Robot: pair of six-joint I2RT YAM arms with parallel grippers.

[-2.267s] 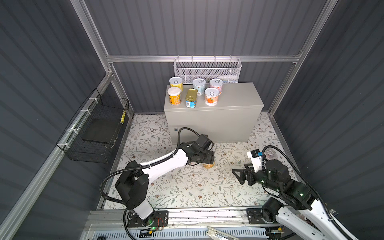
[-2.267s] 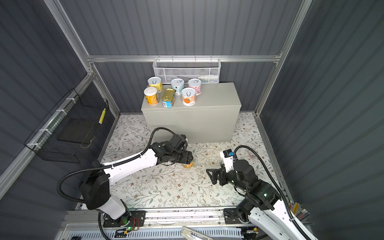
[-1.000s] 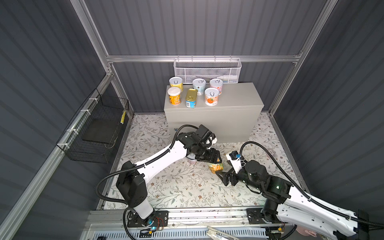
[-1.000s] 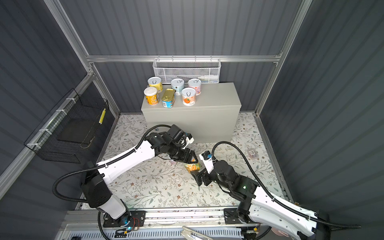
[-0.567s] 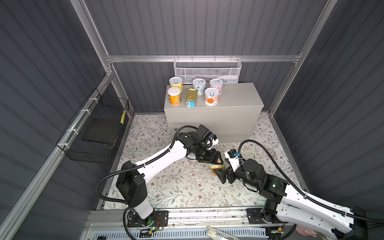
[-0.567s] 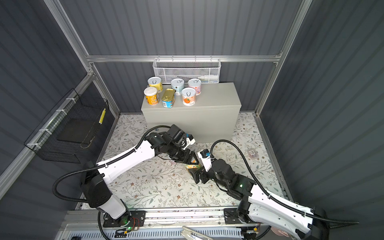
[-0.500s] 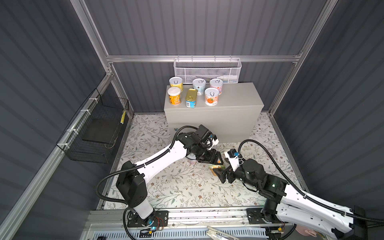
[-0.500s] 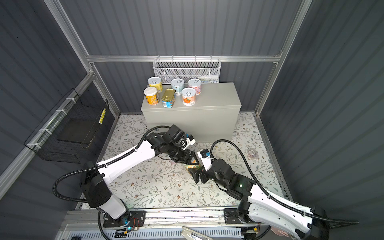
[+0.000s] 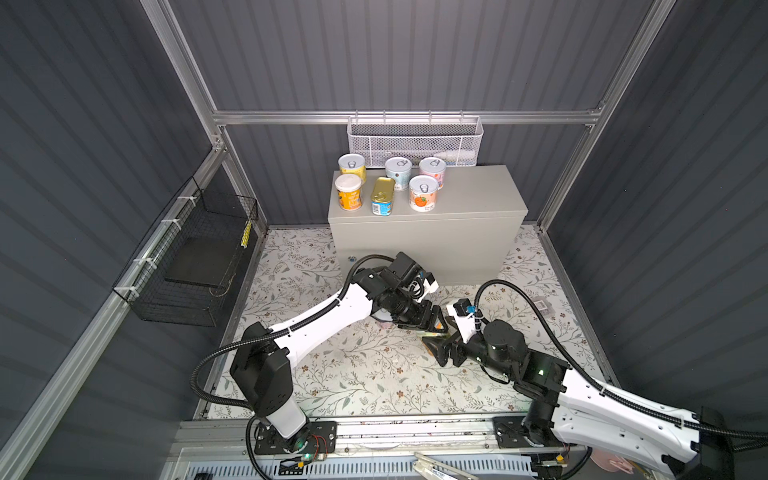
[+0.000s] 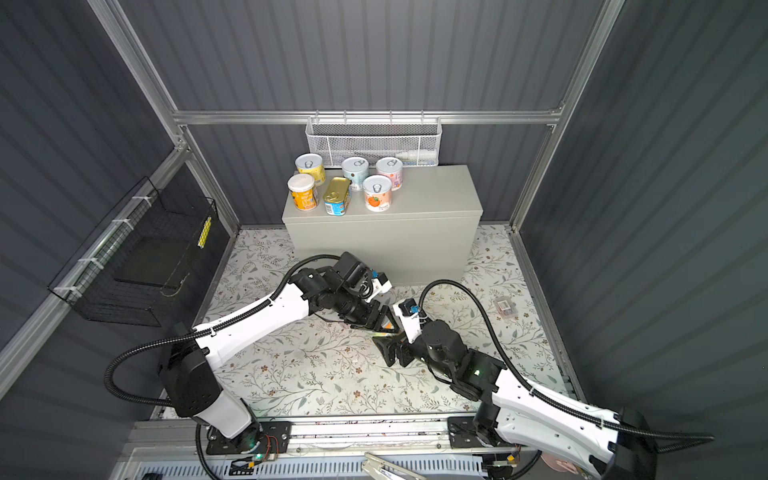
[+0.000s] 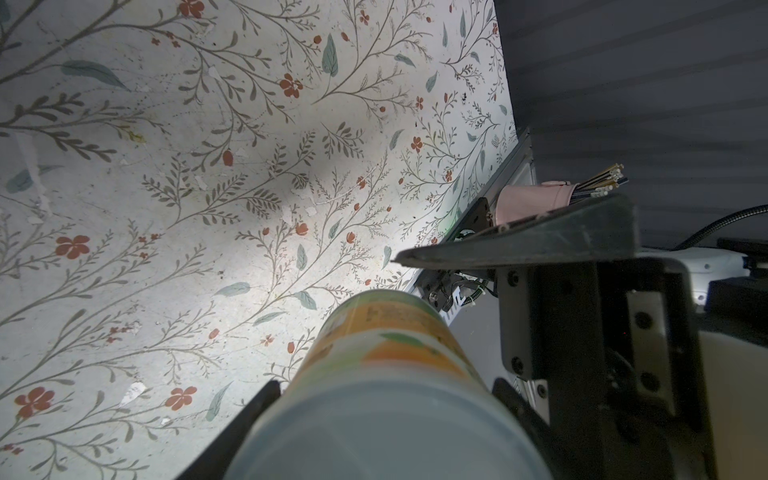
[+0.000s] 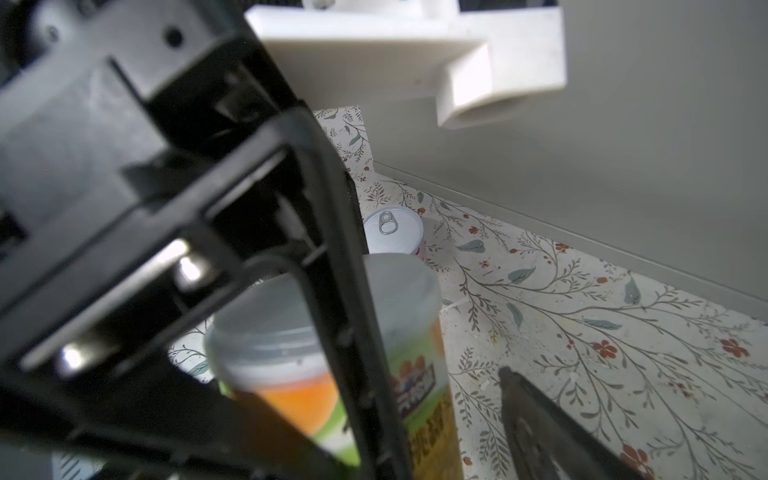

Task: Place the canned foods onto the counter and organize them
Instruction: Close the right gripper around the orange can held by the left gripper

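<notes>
While my left end effector [image 9: 433,325] hangs low over the floral mat [image 9: 374,374], I read the orange-and-green can [image 11: 386,374] in it as lying along the fingers. Its clouded plastic lid faces the wrist and its base points away toward the mat. The long axis is tipped, how steeply I cannot tell.

1 pull-tab can [image 12: 392,230] stands upright on the mat near the cabinet front. On the grey tabletop [image 9: 469,193], 5 round cans [image 9: 423,193] stand lids up in 2 rows toward its left end. The rectangular gold-topped tin [image 9: 382,195] sits in the front row, its long side running front to back.

Dark ribbed walls [image 9: 415,62] close the cell. A white mesh basket [image 9: 415,141] hangs behind the tabletop and a black wire basket [image 9: 195,257] on the left wall. A pink cup of pencils [image 11: 536,199] shows past the mat's edge.

The left end effector is clenched on the orange-and-green can, 1 finger on each side of the label. My right end effector [image 9: 438,338] is spread wide, close against the same can and gripping nothing. Whether it touches, I cannot tell.
</notes>
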